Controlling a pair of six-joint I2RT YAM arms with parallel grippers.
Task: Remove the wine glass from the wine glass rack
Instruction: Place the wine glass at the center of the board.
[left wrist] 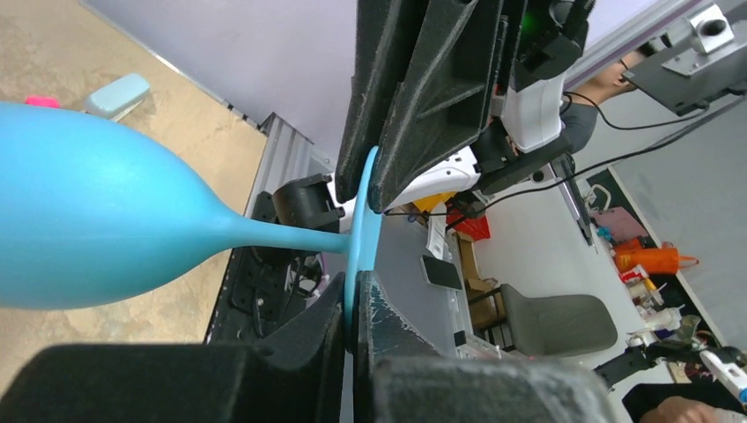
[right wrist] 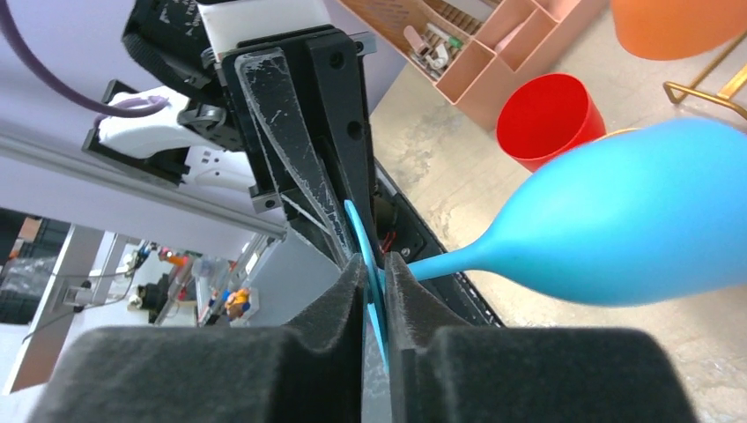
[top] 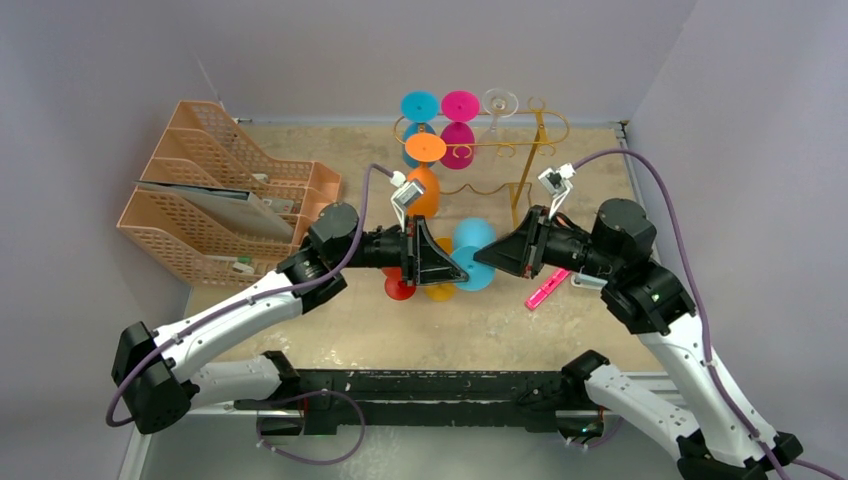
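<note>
table (top: 330,325) is running wall to wall, purple walls closing it in on the left, back and right, so the only open edge is the near one where the arm bases are sitting. peach mesh file trays (top: 215,200) are taking up the left side, pushed against the left wall. gold wire wine glass rack (top: 527,175) is standing at the back centre, close to the back wall, with a cyan glass (top: 420,106), a magenta glass (top: 460,105), a clear glass (top: 499,102) and an orange glass (top: 425,180) hanging on it.

blue wine glass (top: 470,237) is already off the rack. it's hanging in the air over the middle of the table, in front of the rack, upside down. left gripper (left wrist: 352,291) is pinching one edge of its flat round foot with the fingers nearly together, and right gripper (right wrist: 374,264) is pinching the opposite edge the same narrow way, tips almost touching each other.

a red cup (right wrist: 548,119) and a yellow-orange glass (top: 440,291) are sitting on the table right under the left gripper, so it's tight below. a pink marker (top: 546,289) is lying by the right arm. bare beige tabletop is showing along the near strip and on the right toward the wall.
</note>
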